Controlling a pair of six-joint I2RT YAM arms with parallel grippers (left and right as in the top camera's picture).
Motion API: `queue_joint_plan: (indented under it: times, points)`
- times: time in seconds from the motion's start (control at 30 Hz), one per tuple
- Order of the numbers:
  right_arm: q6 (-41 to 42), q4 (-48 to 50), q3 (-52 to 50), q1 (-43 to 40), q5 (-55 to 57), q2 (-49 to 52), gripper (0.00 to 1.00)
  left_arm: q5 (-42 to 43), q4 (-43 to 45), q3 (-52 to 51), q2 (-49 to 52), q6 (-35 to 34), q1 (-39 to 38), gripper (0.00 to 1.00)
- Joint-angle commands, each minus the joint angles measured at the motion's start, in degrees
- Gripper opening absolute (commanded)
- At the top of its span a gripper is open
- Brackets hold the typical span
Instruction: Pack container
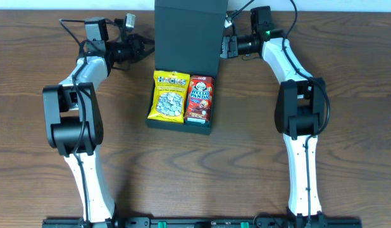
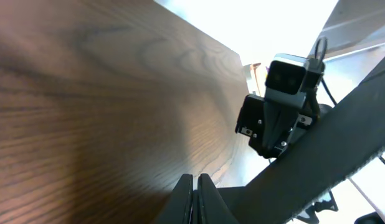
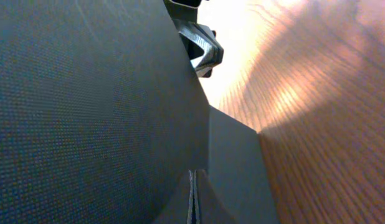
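The dark grey-green container (image 1: 176, 125) sits mid-table with its flap lid (image 1: 188, 31) standing up at the back. Inside lie a yellow snack packet (image 1: 169, 95) on the left and a red Hello Panda box (image 1: 199, 98) on the right. My left gripper (image 1: 148, 47) is shut and empty, just left of the lid's edge. In the left wrist view its tips (image 2: 195, 185) hover over bare wood. My right gripper (image 1: 224, 45) is shut at the lid's right edge. In the right wrist view its tips (image 3: 192, 183) rest against the lid's surface (image 3: 86, 112).
Brown wooden table (image 1: 246, 177) all round the box. Both arm bases stand at the front edge, left (image 1: 88, 190) and right (image 1: 303, 183). The right arm's wrist camera (image 2: 286, 81) shows beyond the lid in the left wrist view.
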Motion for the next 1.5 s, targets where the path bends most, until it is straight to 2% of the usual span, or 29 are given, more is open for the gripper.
queue_joint_plan:
  times: [0.0, 0.47, 0.93, 1.1, 1.23, 1.47]
  points:
    - [-0.68, 0.02, 0.31, 0.50, -3.78, 0.13, 0.01, 2.05, 0.52, 0.85, 0.68, 0.79, 0.74, 0.06]
    - [-0.68, 0.02, 0.39, 0.63, -3.78, -0.07, 0.01, 5.55, 0.59, 0.85, -0.15, -0.63, 2.43, 0.06]
    - [-0.68, 0.02, 0.39, 1.03, -3.78, -0.11, 0.01, 4.31, -0.63, 0.85, -8.00, -0.55, 5.90, 0.06]
    - [-0.68, 0.02, 0.39, 1.42, -3.80, -0.13, 0.01, 0.31, -6.82, 0.85, -11.26, -0.52, 7.08, 0.06]
    - [2.93, 0.04, 0.42, 2.40, -3.78, -0.59, 0.01, -6.84, -16.37, 0.85, -13.99, 0.35, 8.15, 0.06]
    - [3.17, 0.63, 0.42, 4.15, -2.93, -3.67, 0.01, -12.35, -35.67, 0.85, -18.67, 13.73, 8.41, 0.06]
